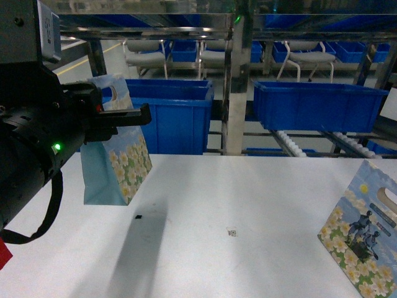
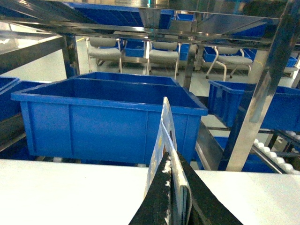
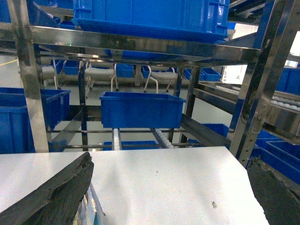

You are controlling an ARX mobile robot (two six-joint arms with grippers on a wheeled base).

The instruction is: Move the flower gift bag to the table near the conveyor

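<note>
head: left gripper (image 1: pixel 133 116) clamped on top edge of the flower gift bag (image 1: pixel 118 162), bag hanging above the table (image 1: pixel 248 198), far left, near the blue bin (image 1: pixel 167 115). A second bag (image 1: pixel 363 233) is at the right edge.
left wrist: fingers (image 2: pixel 161 197) pinch the bag edge; conveyor (image 2: pixel 272 157) rollers far right.
right wrist: right gripper (image 3: pixel 168 197) spread wide, holding nothing.
step: carry phase, my read.
next: lower until the base touches, then release.

The left tool (image 1: pixel 133 115) holds one gift bag (image 1: pixel 121 164) above the bench (image 1: pixel 248 205) at ten o'clock. A second bag (image 1: pixel 366 236) stands on the bench at four o'clock. Behind the bench, at twelve, bins (image 1: pixel 170 115) sit on the conveyor (image 1: pixel 298 146).
</note>
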